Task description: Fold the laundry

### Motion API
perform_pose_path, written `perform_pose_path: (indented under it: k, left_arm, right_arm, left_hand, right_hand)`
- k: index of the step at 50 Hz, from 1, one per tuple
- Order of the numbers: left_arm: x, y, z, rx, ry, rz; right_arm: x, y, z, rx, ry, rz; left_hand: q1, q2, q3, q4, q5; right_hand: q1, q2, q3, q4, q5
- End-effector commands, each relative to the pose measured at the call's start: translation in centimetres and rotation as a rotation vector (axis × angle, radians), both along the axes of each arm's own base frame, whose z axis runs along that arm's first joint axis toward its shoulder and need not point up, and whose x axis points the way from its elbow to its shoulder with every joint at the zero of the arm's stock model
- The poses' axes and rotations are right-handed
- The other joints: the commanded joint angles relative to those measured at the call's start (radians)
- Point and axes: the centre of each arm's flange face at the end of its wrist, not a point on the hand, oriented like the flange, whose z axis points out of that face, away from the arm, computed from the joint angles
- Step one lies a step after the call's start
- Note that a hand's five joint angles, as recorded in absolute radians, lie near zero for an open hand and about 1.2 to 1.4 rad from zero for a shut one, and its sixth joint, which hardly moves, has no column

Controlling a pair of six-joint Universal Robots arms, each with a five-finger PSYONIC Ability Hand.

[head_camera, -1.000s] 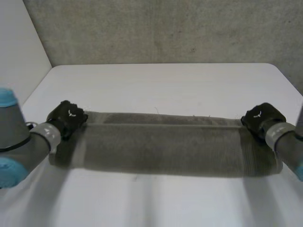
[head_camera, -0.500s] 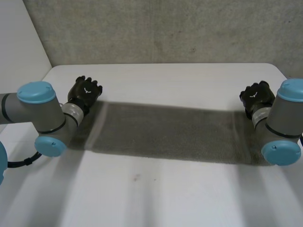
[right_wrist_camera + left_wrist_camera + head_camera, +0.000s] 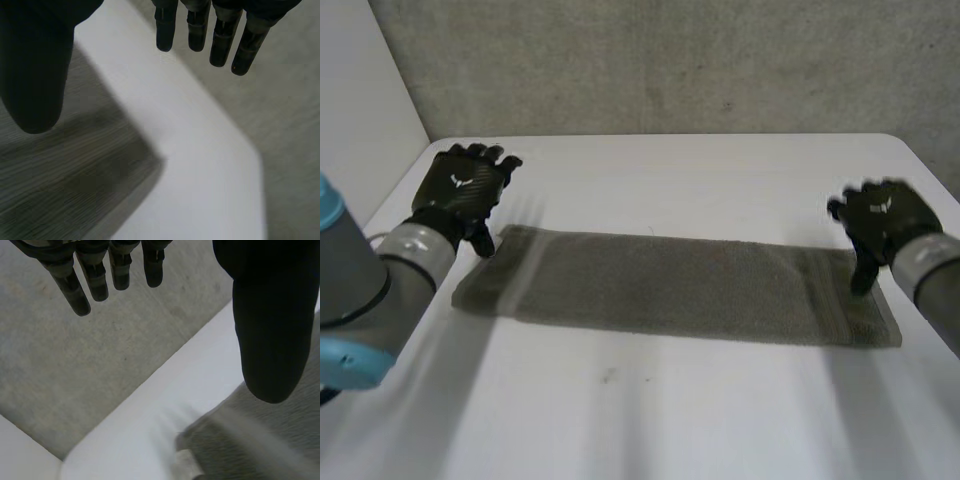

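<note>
My left hand (image 3: 460, 190) and right hand (image 3: 882, 215), spread empty, flank the long grey terry towel (image 3: 670, 285) mid-frame, letting it lie flat.

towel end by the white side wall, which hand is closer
Left. The left hand is open at that end of the towel; the right hand is open at the opposite end.

White bench (image 3: 670, 180) with rounded far corners across the lower frame; grey speckled surface (image 3: 670, 60) along the top, white panel (image 3: 360, 90) upper left
</note>
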Motion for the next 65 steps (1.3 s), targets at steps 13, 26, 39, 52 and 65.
perform_pose_path:
  k: [13, 26, 39, 52, 65]
  left_arm:
    - [2.2, 1.6, -1.3, 0.011, 0.166, 0.056]
    - [2.2, 1.7, -1.6, 0.015, 0.166, 0.054]
    - [2.4, 1.5, -1.6, 0.012, 0.167, 0.064]
    - [2.1, 1.9, -1.7, 0.018, 0.166, 0.053]
    - [2.2, 2.0, -1.4, 0.010, 0.166, 0.054]
  right_arm:
    - [-3.7, 1.6, -6.3, 0.225, -0.103, -0.043]
    - [-5.0, -0.3, -8.0, 0.182, -0.043, -0.058]
    - [-9.9, -3.4, -7.7, 0.120, 0.065, -0.176]
    - [-15.0, -6.0, -3.4, -0.052, 0.162, -0.345]
    - [5.1, -0.1, 1.3, -0.308, -0.067, 0.277]
  left_hand:
    - [0.016, 0.029, 0.028, 0.026, -0.007]
    - [0.010, 0.023, 0.022, 0.020, -0.013]
    - [0.007, 0.020, 0.019, 0.017, -0.016]
    - [0.010, 0.023, 0.022, 0.020, -0.013]
    - [0.010, 0.023, 0.022, 0.020, -0.013]
  right_hand:
    - [0.385, 0.364, 0.377, 0.363, 0.362]
    - [1.179, 1.158, 1.172, 1.157, 1.156]
    - [1.179, 1.158, 1.172, 1.157, 1.156]
    - [1.179, 1.158, 1.172, 1.157, 1.156]
    - [1.179, 1.158, 1.172, 1.157, 1.156]
